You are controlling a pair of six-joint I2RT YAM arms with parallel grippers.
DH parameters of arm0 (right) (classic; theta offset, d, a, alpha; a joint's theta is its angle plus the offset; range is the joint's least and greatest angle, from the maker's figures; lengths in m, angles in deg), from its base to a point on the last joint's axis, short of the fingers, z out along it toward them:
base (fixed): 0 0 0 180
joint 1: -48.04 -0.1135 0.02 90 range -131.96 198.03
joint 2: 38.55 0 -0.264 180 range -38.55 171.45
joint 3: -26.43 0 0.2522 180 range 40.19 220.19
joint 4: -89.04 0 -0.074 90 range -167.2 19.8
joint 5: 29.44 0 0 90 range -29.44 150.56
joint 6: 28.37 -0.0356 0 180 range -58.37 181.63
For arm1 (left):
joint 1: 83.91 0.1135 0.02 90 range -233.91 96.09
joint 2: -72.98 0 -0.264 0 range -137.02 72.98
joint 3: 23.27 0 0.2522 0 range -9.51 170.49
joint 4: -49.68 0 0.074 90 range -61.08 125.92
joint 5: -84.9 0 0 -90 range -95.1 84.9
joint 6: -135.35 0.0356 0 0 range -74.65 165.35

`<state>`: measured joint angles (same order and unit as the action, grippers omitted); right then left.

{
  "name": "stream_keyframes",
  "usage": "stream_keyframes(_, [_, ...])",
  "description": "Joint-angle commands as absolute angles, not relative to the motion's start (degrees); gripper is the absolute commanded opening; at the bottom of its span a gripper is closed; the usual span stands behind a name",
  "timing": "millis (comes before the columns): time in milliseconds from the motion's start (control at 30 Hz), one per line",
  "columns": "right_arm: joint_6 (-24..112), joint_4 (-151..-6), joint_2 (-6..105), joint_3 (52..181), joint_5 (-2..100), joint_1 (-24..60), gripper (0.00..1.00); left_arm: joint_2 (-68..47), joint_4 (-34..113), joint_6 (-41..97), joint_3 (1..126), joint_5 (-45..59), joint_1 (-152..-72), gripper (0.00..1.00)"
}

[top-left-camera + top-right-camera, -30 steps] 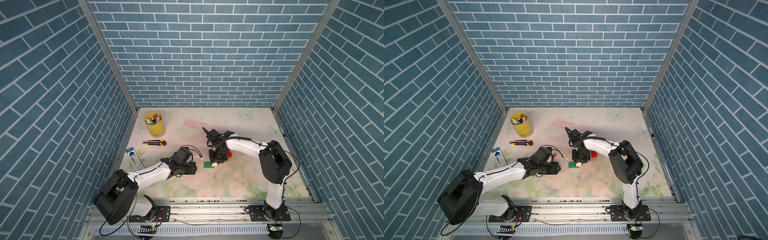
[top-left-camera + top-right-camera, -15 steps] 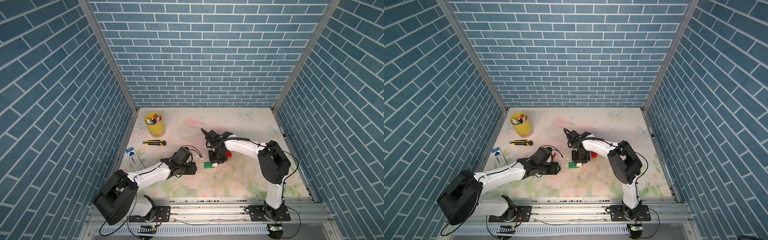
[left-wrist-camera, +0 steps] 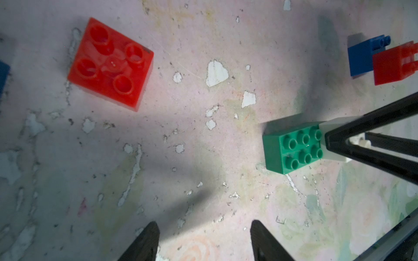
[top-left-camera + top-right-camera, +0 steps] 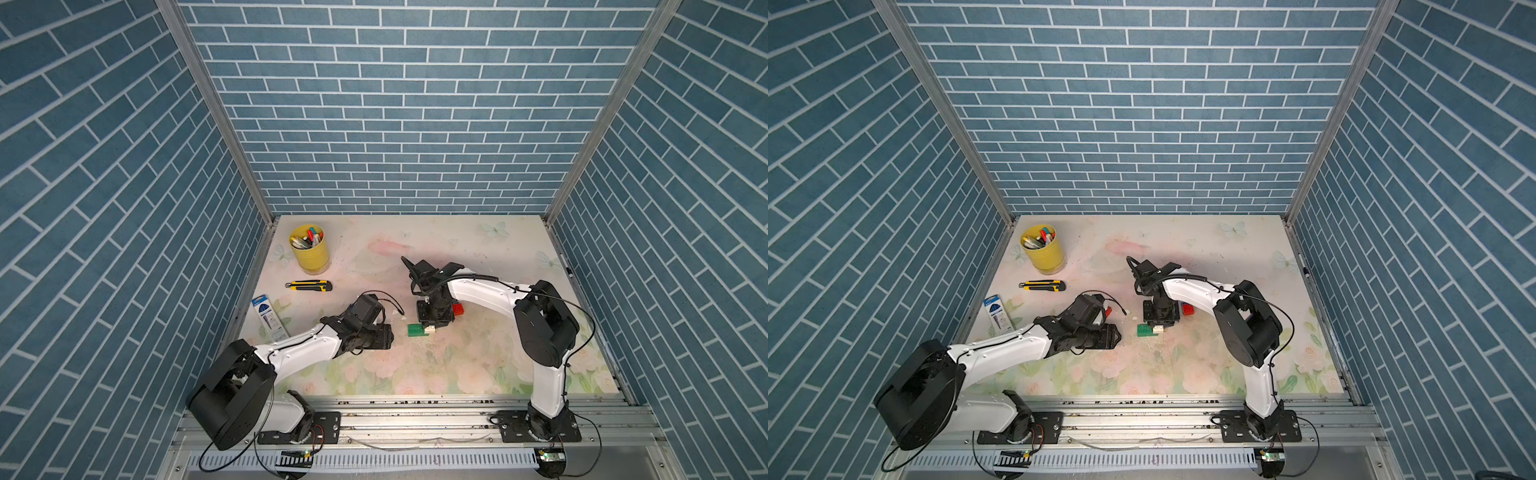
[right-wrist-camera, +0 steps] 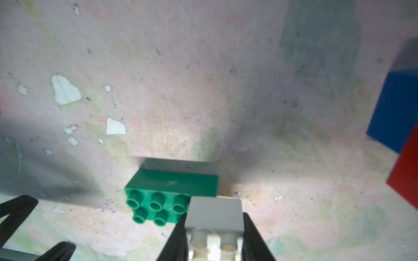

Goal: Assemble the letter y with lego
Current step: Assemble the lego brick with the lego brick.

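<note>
Jaws of your right claw (image 5: 213, 220) were clamped on the white brick (image 5: 214, 209), one on each side. That brick lay over the right end of the green brick (image 3: 291, 146), covering its last row of studs. Whether it was pressed home, you could not tell.

The green brick's long axis ran left to right on the mat (image 4: 457, 365), so its free studs lay to the left of your claw.

Your left claw (image 3: 203, 226) hung with its jaws apart and empty, just left of the green brick's bare end. It was the nearer arm to that end and, by my reckoning, the one to brace it.

A loose red brick (image 3: 110, 65) sat just far of the left claw, apart from the green one. A blue brick (image 3: 362, 56) and a second red brick (image 3: 393, 65) stood side by side, seemingly touching, just right and far of your right claw.

You had open mat near and right of the build. The cup (image 4: 309, 253), knife (image 4: 308, 285) and packet (image 4: 268, 316) lay well away to the left, and the side walls were well off.
</note>
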<state>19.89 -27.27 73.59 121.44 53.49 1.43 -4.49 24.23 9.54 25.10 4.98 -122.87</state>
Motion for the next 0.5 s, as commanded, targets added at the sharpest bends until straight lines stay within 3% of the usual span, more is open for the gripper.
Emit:
stream_keyframes(0, [19.1,-28.35,78.57,118.9,59.19,1.55,0.22,-4.7,23.54,9.43,25.36,4.32,-122.58,0.67])
stream_keyframes(467, [20.39,-28.85,75.62,122.13,61.86,5.77,0.26,-5.75,21.66,9.94,28.09,3.43,-122.58,0.67])
